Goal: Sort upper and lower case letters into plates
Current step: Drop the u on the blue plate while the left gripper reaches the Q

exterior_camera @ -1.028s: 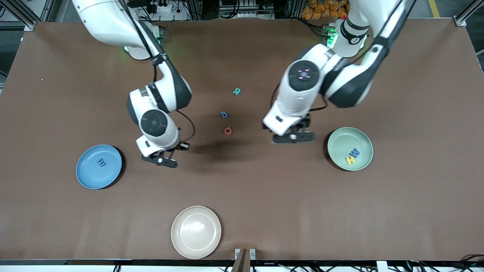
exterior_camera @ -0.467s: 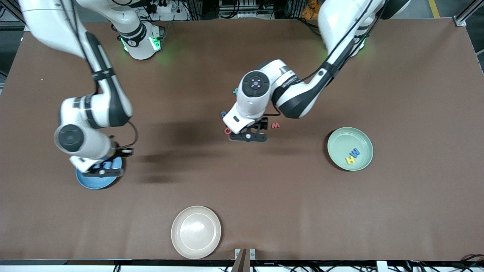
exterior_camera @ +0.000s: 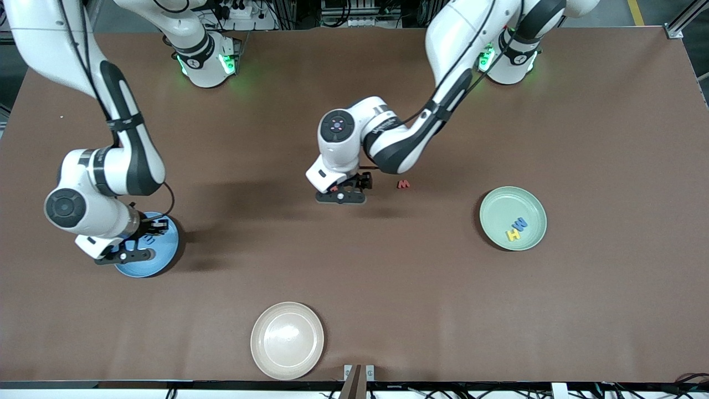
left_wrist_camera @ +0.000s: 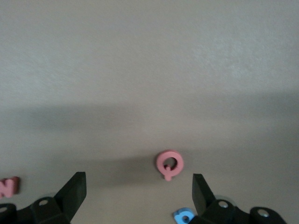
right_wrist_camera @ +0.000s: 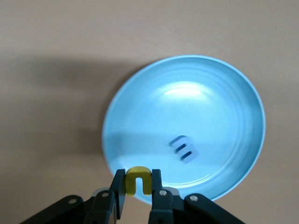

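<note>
My right gripper [exterior_camera: 126, 254] hangs over the sky blue plate [exterior_camera: 162, 258], shut on a small yellow letter [right_wrist_camera: 138, 181] shaped like an arch. A blue letter [right_wrist_camera: 184, 148] lies in that plate [right_wrist_camera: 224, 93]. At mid-table my left gripper [exterior_camera: 339, 196] hovers open, low over a red ring-shaped letter [left_wrist_camera: 169, 163]. That letter sits between its fingers [left_wrist_camera: 74, 189], nearer to one of them and untouched. Beside it lie a blue letter [left_wrist_camera: 183, 216] and a red letter [exterior_camera: 404, 184]. The mint green plate [exterior_camera: 501, 206] holds a yellow H [exterior_camera: 513, 235] and a blue W [exterior_camera: 520, 224].
A cream plate [exterior_camera: 287, 340] sits near the table edge closest to the front camera. The left arm's wrist covers part of the letters at mid-table. Brown tabletop stretches between the plates.
The right gripper carried the yellow letter from mid-table out over the blue plate. The left gripper swung from near the green plate to the red ring letter.
</note>
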Controlling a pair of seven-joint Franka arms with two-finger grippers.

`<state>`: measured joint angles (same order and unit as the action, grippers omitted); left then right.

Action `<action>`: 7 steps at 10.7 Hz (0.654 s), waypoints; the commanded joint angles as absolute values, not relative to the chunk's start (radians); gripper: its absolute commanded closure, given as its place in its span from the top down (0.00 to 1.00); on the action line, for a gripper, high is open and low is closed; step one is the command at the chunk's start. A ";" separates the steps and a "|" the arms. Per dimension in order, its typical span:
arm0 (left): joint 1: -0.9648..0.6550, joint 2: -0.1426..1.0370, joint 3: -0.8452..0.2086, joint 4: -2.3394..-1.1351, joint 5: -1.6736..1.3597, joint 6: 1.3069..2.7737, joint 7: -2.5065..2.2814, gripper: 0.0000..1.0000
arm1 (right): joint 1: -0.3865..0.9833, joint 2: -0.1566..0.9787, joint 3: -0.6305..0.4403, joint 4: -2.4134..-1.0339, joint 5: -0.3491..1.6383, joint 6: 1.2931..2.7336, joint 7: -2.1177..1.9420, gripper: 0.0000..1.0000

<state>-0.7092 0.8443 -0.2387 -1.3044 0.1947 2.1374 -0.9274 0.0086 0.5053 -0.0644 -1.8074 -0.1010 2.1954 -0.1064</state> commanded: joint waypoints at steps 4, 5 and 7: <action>-0.749 0.945 -0.216 -1.233 0.181 2.235 -0.963 1.00 | -0.003 0.514 -0.038 -1.812 -0.109 2.174 -0.121 1.00; -0.753 0.957 -0.216 -1.226 0.181 2.249 -0.977 1.00 | 0.021 0.515 -0.038 -1.816 -0.106 2.172 -0.120 1.00; -0.756 0.965 -0.216 -1.226 0.181 2.249 -0.982 1.00 | 0.054 0.514 -0.038 -1.810 -0.104 2.146 -0.120 1.00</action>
<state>-0.7353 0.9426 -0.2324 -1.2647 0.1947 2.2490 -0.9563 0.0335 0.5267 -0.0398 -1.8076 -0.1008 2.1682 -0.1166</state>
